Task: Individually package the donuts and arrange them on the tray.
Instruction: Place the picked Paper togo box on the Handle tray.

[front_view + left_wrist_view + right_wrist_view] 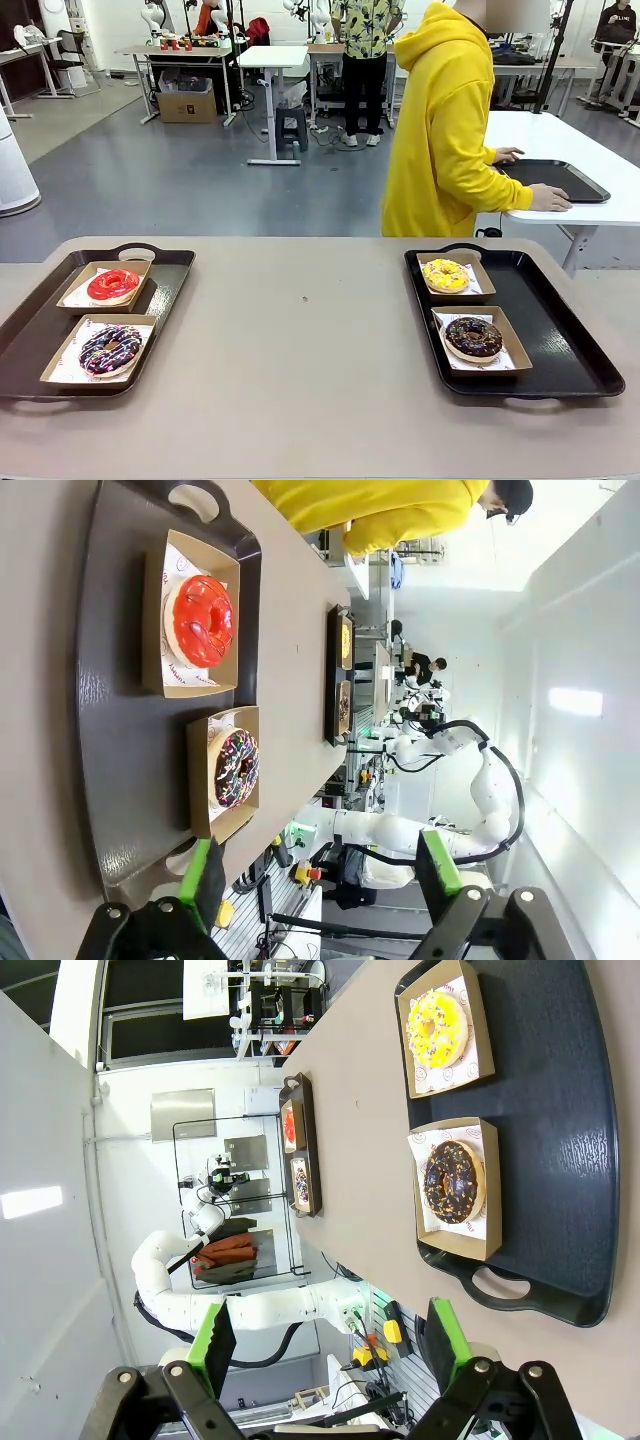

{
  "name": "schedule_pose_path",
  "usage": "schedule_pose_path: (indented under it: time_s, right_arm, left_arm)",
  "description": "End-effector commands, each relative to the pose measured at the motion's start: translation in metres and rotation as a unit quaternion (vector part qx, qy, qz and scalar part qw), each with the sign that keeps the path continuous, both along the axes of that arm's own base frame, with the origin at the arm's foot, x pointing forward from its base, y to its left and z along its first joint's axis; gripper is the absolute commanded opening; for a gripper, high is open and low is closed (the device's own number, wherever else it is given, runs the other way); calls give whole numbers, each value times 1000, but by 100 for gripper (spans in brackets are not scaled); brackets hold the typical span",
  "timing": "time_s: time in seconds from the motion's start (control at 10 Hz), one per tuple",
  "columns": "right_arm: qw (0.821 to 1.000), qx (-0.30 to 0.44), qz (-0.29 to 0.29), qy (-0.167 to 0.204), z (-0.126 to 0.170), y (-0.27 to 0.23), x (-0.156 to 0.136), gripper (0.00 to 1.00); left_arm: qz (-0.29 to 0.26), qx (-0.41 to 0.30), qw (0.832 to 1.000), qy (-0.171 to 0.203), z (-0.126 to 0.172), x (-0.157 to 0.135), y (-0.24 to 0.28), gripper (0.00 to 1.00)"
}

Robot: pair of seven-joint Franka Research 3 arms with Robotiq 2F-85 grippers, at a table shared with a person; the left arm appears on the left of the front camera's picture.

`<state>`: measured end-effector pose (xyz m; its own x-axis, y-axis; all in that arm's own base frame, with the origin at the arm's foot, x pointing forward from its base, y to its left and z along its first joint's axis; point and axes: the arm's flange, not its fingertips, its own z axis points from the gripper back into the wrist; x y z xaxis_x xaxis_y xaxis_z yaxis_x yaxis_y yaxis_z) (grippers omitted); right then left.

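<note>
all four donuts sit boxed, one per open cardboard box, two boxes per tray. taking the left tray as landmark: red-glazed donut on its far half, dark drizzled donut on its near half. well to the right across bare table, the right tray holds the yellow-iced donut far and the chocolate sprinkled donut near. left gripper and right gripper both have jaws spread wide, nothing between the pads, up off the table. handling guess: donuts light, soft, icing smears and dents easily. don't pinch the ring; take the box by a side wall, thin card, flexes, so go gentle.
</note>
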<state>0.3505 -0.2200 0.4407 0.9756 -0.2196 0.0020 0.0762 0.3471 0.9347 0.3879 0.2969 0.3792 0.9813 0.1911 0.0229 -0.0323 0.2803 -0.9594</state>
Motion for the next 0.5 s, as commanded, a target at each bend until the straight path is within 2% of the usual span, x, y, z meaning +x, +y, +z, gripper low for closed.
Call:
schedule_pose_path:
  time_s: [0.0,0.4]
  right_arm:
    - [1000,2,1,-2,2,1,-1,100]
    - [1000,2,1,-2,2,1,-1,100]
  left_arm:
    - [2,1,1000,0,2,-3,-1,100]
    - [2,1,1000,0,2,-3,-1,100]
